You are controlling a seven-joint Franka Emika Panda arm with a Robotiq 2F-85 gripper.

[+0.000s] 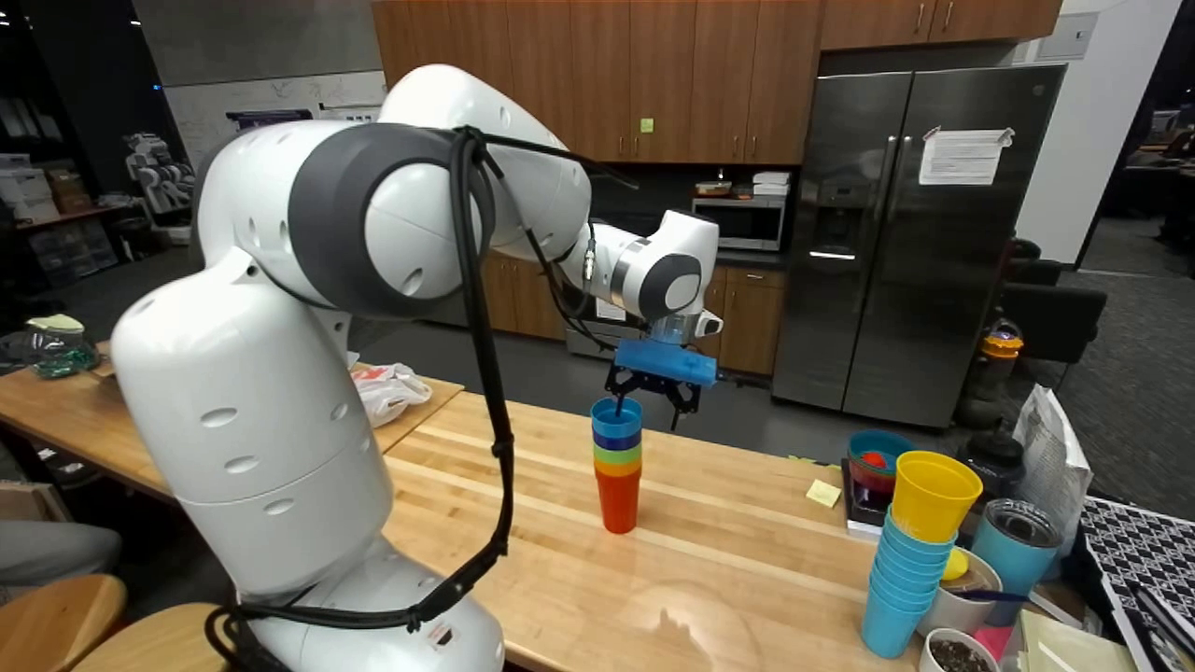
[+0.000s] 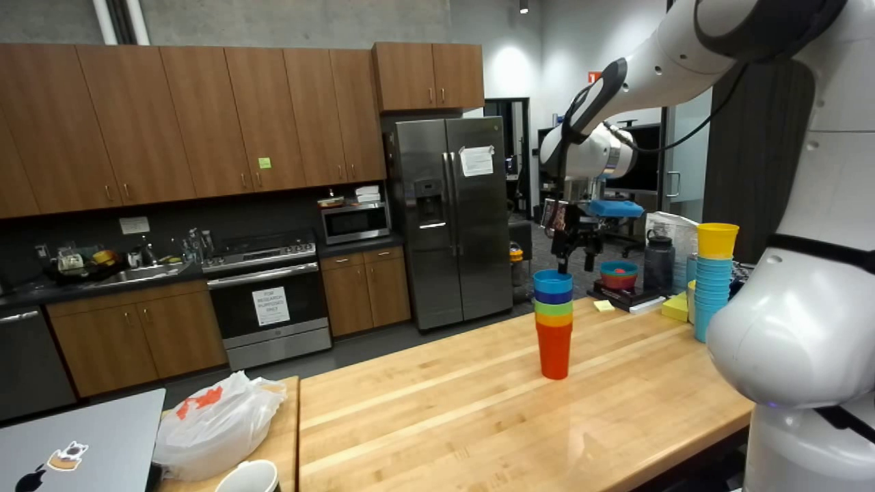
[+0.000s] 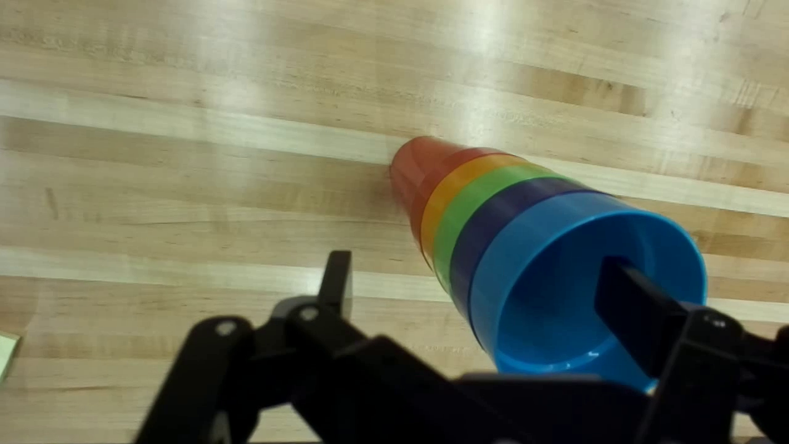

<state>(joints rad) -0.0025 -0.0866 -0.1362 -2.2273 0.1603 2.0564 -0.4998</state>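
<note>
The tool (image 1: 646,418), spread and gripping nothing, has one finger at the mouth of the top sky-blue cup (image 3: 548,296), the other outside; beneath the former, the nested cup stack (image 1: 617,471) stands upright on the desk (image 1: 747,541).

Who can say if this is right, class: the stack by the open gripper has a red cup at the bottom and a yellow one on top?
No: the wrist view shows a blue cup on top, not yellow. The stack by the open gripper does have a red cup at the bottom.

5 rainbow-stack cups (image 1: 617,467), 1 claw (image 1: 646,421)
</note>
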